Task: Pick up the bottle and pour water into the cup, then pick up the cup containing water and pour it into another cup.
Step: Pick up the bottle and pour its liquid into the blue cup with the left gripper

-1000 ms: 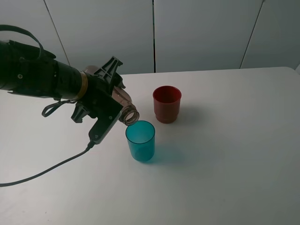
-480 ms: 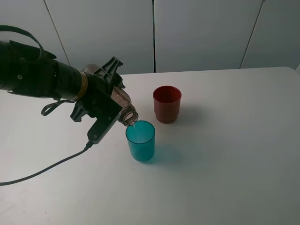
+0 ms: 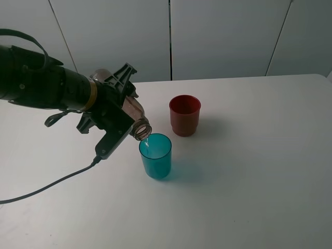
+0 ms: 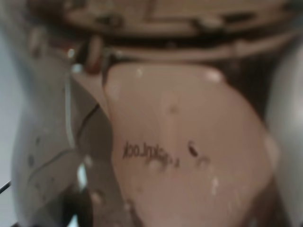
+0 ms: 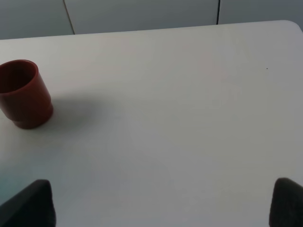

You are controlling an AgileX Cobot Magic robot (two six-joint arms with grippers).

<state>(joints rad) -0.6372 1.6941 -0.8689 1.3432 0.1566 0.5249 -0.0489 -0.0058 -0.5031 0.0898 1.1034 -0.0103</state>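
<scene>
My left gripper (image 3: 120, 106) is shut on the bottle (image 3: 136, 116), a clear grey-brown tinted bottle tipped steeply down to the right. Its open threaded neck hangs just over the near-left rim of the cup (image 3: 155, 155), a translucent teal tumbler standing upright. A little water glints at that rim. The dark red cup (image 3: 184, 115) stands upright behind and to the right of the teal one. In the left wrist view the bottle (image 4: 189, 142) fills the frame, blurred. The right gripper (image 5: 158, 204) is open and empty, with the red cup (image 5: 23, 92) far off to one side.
A black cable (image 3: 46, 189) trails from the left arm across the white table (image 3: 249, 171) toward the front left edge. A pale panelled wall stands behind the table. The right arm does not show in the exterior view.
The bottle has tipped slightly further and its neck stays over the teal cup. Water has begun to show at the teal cup's rim. Neither cup has moved.
</scene>
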